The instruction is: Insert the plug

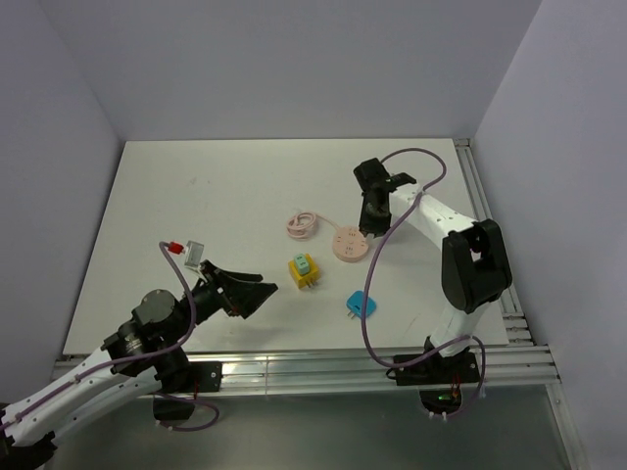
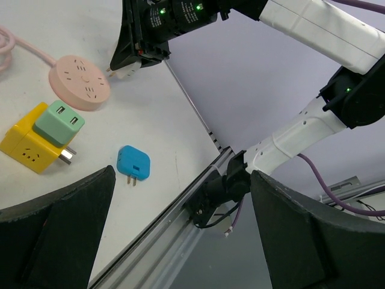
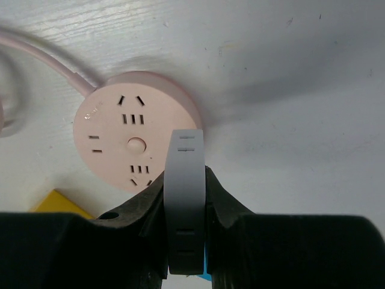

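Observation:
My right gripper (image 3: 185,180) is shut on a white plug (image 3: 185,198), gripping its two flat sides. The plug hangs just above the near right rim of the round pink socket (image 3: 135,135), whose slots face up. From the left wrist view the plug (image 2: 125,69) shows its prongs pointing down at the socket (image 2: 79,81), a little apart from it. In the top view the right gripper (image 1: 370,220) sits beside the socket (image 1: 349,245). My left gripper (image 1: 257,294) stands open and empty, off the table at the front left.
A yellow cube socket (image 1: 305,271) carries a green adapter (image 2: 59,122). A blue plug (image 1: 363,305) lies flat near the front. The socket's pink cable (image 1: 302,224) coils to its left. Metal rails (image 1: 490,245) run along the right and near table edges.

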`<state>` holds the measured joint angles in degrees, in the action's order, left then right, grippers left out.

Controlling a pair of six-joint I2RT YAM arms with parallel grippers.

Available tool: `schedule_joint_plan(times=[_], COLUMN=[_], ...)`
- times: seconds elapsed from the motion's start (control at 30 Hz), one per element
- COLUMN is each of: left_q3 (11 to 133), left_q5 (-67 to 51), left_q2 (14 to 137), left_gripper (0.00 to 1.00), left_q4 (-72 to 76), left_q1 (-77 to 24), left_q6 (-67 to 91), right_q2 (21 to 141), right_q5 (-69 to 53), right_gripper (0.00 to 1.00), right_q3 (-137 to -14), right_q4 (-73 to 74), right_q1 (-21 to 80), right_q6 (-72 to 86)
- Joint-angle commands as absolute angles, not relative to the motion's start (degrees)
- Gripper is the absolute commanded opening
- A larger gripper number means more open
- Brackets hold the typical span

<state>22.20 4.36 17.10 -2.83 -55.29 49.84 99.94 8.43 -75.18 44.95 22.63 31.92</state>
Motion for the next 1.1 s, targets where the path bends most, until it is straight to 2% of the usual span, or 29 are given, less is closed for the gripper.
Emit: schedule_joint_plan(times=[0.0, 0.6, 1.07], left_q3=[21.36, 22.15, 21.88], left_q5=[3.6, 5.01, 5.45], left_q2=[16.88, 13.71, 12.48], left_gripper=[1.0, 0.99, 0.99], left_q4=[1.49, -2.81, -4.04], left_q1=[-55.37, -55.37, -55.37], left_q6=[48.16, 46.67, 46.14], right_q2=[99.49, 103.62, 104.06], right_q5=[10.9, 9.32, 13.09], right_gripper=[0.0, 0.0, 0.0], right_q3=[-78.4, -77.79, -77.34], right_q4=[47.2, 46.41, 47.99], right_q1=[23.73, 25.84, 26.19], right_q6=[32.34, 35.59, 35.95])
